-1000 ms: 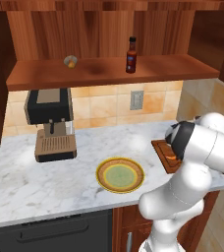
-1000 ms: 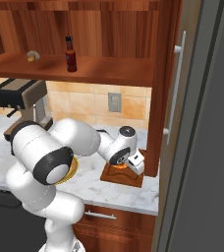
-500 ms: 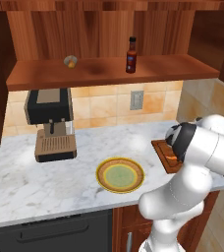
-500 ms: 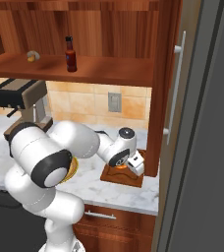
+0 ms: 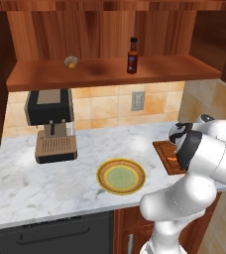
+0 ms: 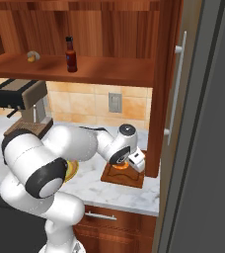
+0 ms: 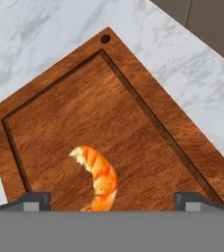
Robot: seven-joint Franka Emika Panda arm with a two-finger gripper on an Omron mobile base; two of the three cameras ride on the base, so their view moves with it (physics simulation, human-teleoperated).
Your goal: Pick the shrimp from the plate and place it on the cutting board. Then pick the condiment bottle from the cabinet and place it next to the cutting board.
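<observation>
Orange against dark wood: that is what we see between our jaws, which stand spread wide and released, gripping nothing. The gripper (image 7: 112, 199) hovers low over the cutting board (image 7: 148, 147), and the shrimp (image 7: 98, 178) lies flat on the board's inner field, inside the grooved border, free of both fingertips (image 7: 35, 201). In the right base view we find the gripper (image 6: 126, 163) tucked down over the cutting board (image 6: 109, 176) at the right end of the table (image 6: 92, 185), close to the tall cabinet side.

So we judge the first half of the job done: the shrimp is on the board and the plate (image 5: 105, 174) sits bare in the middle of the marble table (image 5: 45, 183), well apart from the board (image 5: 162, 151).

Now our eyes go up. The condiment bottle (image 5: 132, 55) stands upright on the plank shelf of the cabinet (image 5: 110, 25), towards the middle of the shelf, with a small yellowish round object (image 5: 71, 62) well off to its left. From the right base view the bottle (image 6: 71, 55) reads the same, upright and alone.

What we need next, as we judge it: lift straight clear of the board without nudging the shrimp, swing up and left to shelf height, and come at the slim bottle from the front with jaws level, closing on its body below the neck. The coffee machine (image 5: 50, 124) under the shelf should be no obstacle, but the shelf edge could be.
</observation>
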